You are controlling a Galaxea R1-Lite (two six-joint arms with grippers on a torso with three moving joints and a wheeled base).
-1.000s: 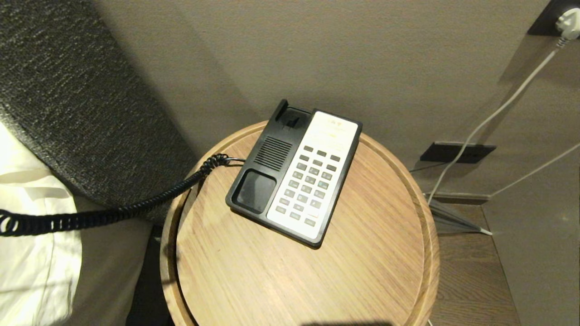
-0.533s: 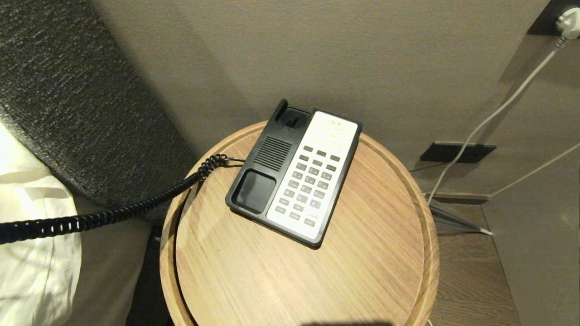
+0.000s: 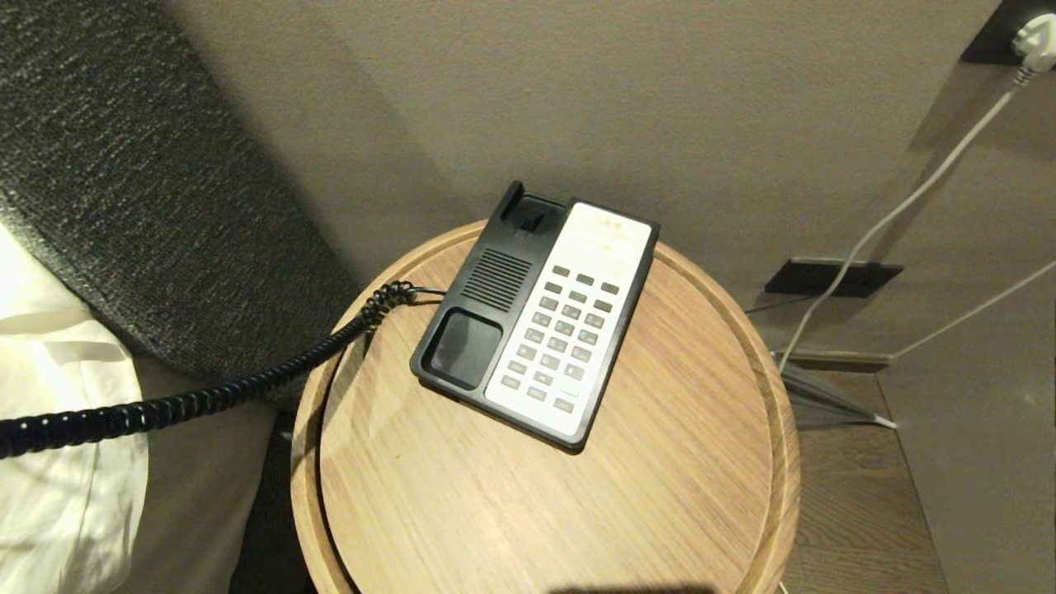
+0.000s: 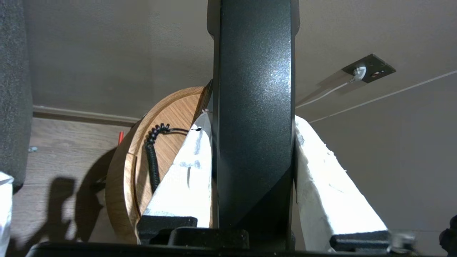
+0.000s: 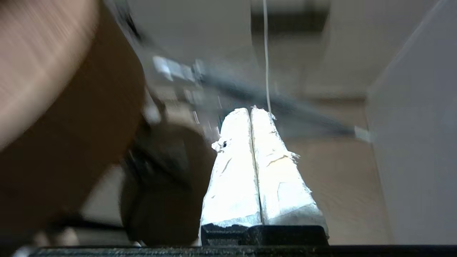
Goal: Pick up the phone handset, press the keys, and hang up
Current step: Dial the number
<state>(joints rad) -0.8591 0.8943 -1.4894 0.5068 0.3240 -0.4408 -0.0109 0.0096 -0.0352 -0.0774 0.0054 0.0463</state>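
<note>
The phone handset [image 4: 253, 89], glossy black, stands between the white-wrapped fingers [image 4: 185, 178] of my left gripper [image 4: 251, 121], which is shut on it; this gripper is outside the head view. The black phone base [image 3: 478, 280] sits on the round wooden table [image 3: 676, 495], its cradle bare and its white panel of keys [image 3: 565, 330] uncovered. The black coiled cord [image 3: 247, 384] runs from the base off the left edge of the head view. My right gripper [image 5: 250, 110] is shut on nothing, low beside the table.
A dark fabric headboard [image 3: 124, 190] and white bedding [image 3: 58, 462] lie left of the table. The wall stands close behind the phone. White cables [image 3: 891, 219] run down the wall past a dark socket plate [image 3: 829, 276] on the right.
The coiled cord has pulled straighter, and its left end has dropped a little at the edge of the head view. The phone base has not moved.
</note>
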